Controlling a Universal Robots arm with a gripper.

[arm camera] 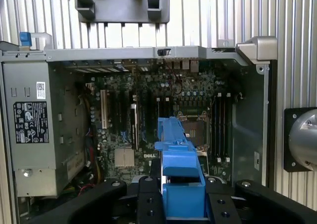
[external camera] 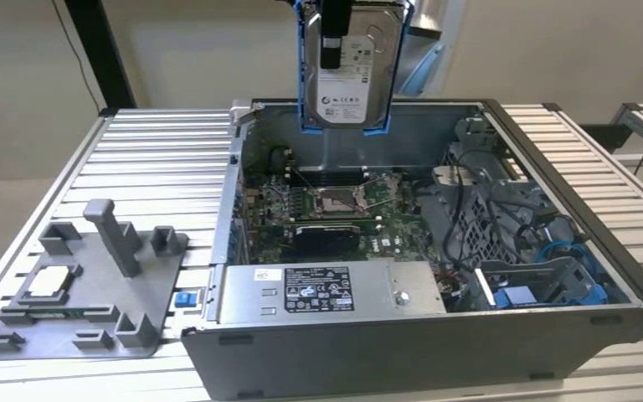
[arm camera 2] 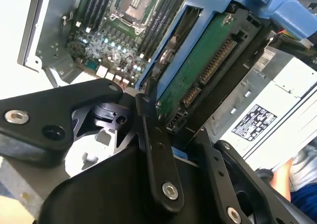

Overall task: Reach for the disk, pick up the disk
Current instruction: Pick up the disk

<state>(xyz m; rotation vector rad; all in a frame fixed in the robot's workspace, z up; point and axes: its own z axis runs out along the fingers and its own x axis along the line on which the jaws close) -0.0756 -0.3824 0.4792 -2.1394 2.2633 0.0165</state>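
The disk (external camera: 350, 79) hangs upright above the back of the open computer case (external camera: 434, 335). It is silver-grey with a white label and sits in a bright blue bracket. My gripper (external camera: 336, 38) is shut on it from above, one black finger (external camera: 331, 42) lying across the labelled face. In the second wrist view the disk (arm camera 2: 198, 70) shows its green circuit-board side and connector between the black fingers (arm camera 2: 154, 149). In the first wrist view the blue bracket (arm camera: 179, 169) stands edge-on between the finger links, high over the motherboard (arm camera: 148, 110).
A long grey metal box with a sticker (external camera: 327, 293) lies along the case's front wall. Blue-cabled drive bays (external camera: 545, 280) fill the case toward the exterior view's right. A grey fixture (external camera: 87, 293) holding a small silver chip (external camera: 51, 283) sits on the slatted table (external camera: 165, 159). A person's hand (arm camera 2: 283, 180) is nearby.
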